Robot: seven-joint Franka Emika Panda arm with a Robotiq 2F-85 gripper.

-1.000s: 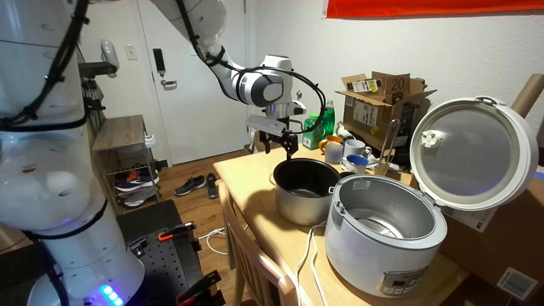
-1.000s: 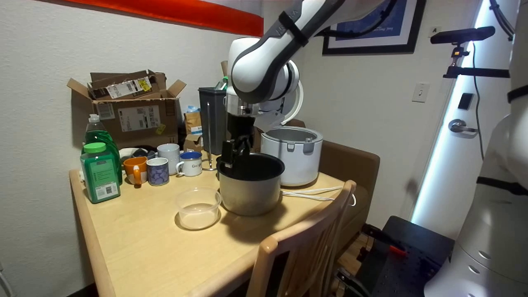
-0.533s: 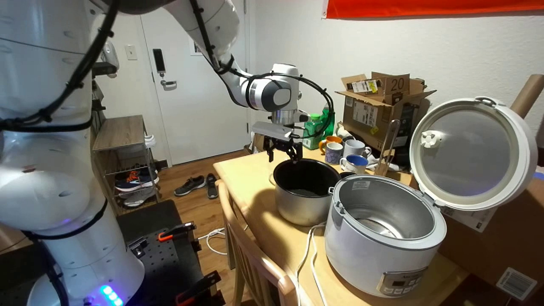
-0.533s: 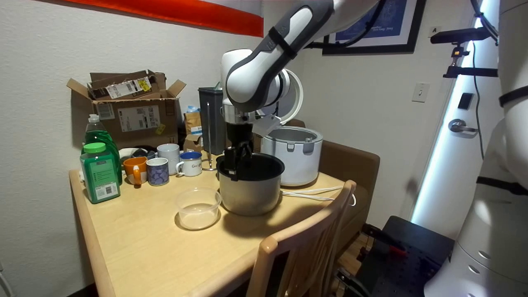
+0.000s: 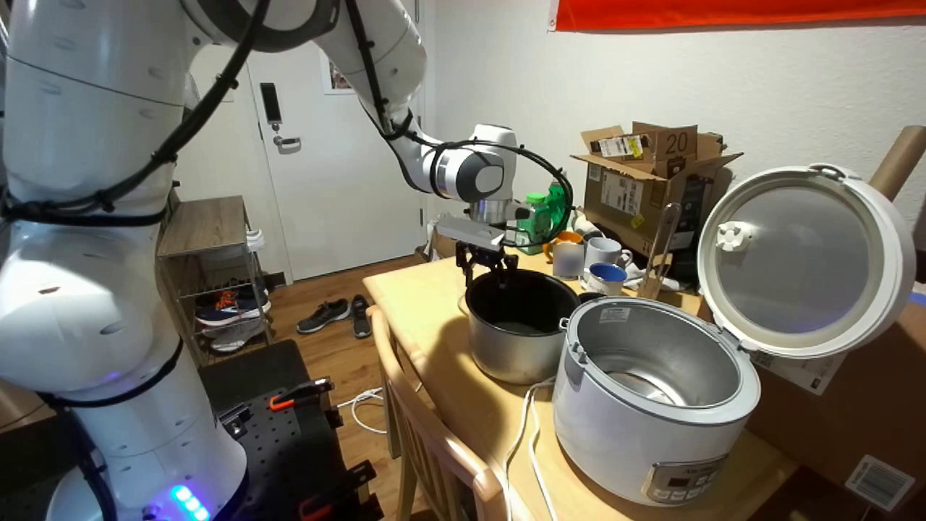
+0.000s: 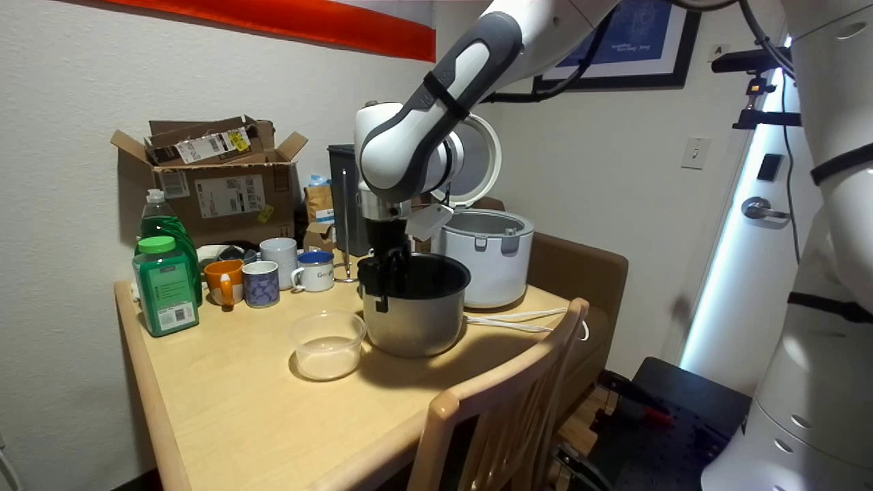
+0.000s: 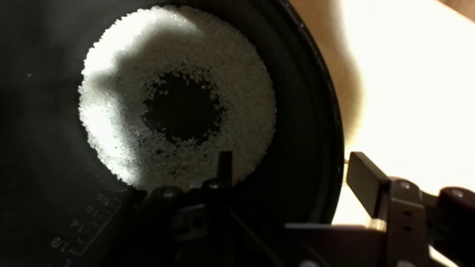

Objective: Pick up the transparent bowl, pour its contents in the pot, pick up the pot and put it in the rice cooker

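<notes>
Wrist view: holds fingers point(image 7: 365, 181) parted and empty astride the side of the pot point(image 6: 415, 326), presumably to clamp and lift it, rice point(image 7: 248, 94) inside, from the surface point(image 6: 239, 402) into the neighbouring cooker point(image 6: 484, 262).

My pincer point(image 5: 485, 282), fingers parted, straddles the rim of the pot point(image 5: 510, 354) on a light wooden table point(image 5: 412, 295), one finger outside, the other over the black interior. Just beside it, close to a corner of the table, stands the white rice cooker point(image 5: 629, 449), lid point(image 5: 796, 260) raised. Mugs point(image 5: 602, 252) gather before a cardboard box point(image 5: 615, 195) near the wall-side edge; a wooden chair point(image 5: 445, 445) lines the opposite one.
</notes>
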